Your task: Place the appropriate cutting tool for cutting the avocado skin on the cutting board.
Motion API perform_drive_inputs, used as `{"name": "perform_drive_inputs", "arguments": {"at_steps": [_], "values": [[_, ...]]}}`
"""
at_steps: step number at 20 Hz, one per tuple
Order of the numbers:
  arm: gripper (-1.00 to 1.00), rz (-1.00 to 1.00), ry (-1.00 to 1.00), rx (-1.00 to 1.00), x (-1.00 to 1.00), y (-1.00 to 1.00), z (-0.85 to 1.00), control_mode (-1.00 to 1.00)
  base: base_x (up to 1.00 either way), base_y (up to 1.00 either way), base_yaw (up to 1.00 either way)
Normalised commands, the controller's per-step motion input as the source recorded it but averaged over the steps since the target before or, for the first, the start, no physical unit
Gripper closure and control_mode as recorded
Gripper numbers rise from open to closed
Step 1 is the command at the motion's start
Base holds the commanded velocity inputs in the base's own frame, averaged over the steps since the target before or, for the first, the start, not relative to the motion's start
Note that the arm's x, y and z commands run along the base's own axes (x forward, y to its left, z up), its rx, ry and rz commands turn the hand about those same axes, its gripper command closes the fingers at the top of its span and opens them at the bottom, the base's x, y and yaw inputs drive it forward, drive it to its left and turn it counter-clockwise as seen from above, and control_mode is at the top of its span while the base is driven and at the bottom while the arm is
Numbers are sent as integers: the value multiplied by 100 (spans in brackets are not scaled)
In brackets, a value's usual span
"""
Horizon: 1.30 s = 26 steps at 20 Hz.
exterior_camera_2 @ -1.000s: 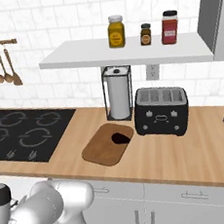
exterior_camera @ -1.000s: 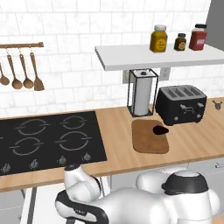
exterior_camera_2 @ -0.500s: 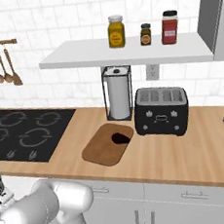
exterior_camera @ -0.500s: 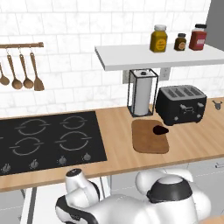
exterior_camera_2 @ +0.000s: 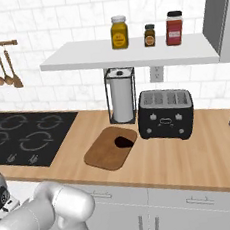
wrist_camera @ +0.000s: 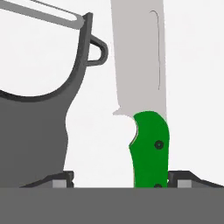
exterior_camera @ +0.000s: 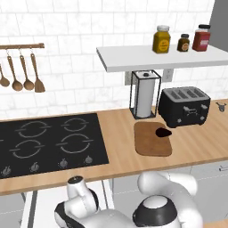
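We see the knife [wrist_camera: 148, 109] close up in the hand view: green handle toward the bottom of that view, pale blade running up out of the top. It lies on a plain white surface. Just beside it, on the left of that view, lies the grey-black peeler [wrist_camera: 48, 109], its handle broad and dark, its thin blade bar crossing the upper corner; the two are apart, with white showing between them.

The gripper [wrist_camera: 120, 180] hangs right over the knife. Its two dark fingertips [wrist_camera: 57, 179] stand spread at the bottom edge, one near the peeler's handle, the other just past the knife handle, so the handle's end sits between them nearer the right tip. The fingers are apart and hold nothing.

In the base views the arm is folded low in front of the counter, its white links bent down below the counter edge toward the left.

On the counter the board [exterior_camera: 153, 138] lies in front of the paper-towel holder [exterior_camera: 145, 93] and beside the black toaster [exterior_camera: 185, 106], with the avocado [exterior_camera: 163, 132] on its far right corner.

Against half a second ago, the arm has sunk lower and its elbow has rolled over; the counter things have not moved.
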Motion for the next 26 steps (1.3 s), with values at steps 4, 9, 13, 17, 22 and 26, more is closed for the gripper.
{"name": "perform_drive_inputs", "arguments": {"at_steps": [4,9,13,17,22,26], "values": [[-100,5,0,0,9,0,-47,-100,0,0,0],[100,2,0,0,1,0,-51,-100,0,0,0],[100,0,-3,4,-18,-16,-22,-100,0,0,0],[100,0,-2,6,-29,-24,-1,-100,0,0,0],[100,-4,-5,1,-43,-21,15,-100,0,0,0],[100,-4,-18,0,-49,-13,94,-100,0,0,0]]}}
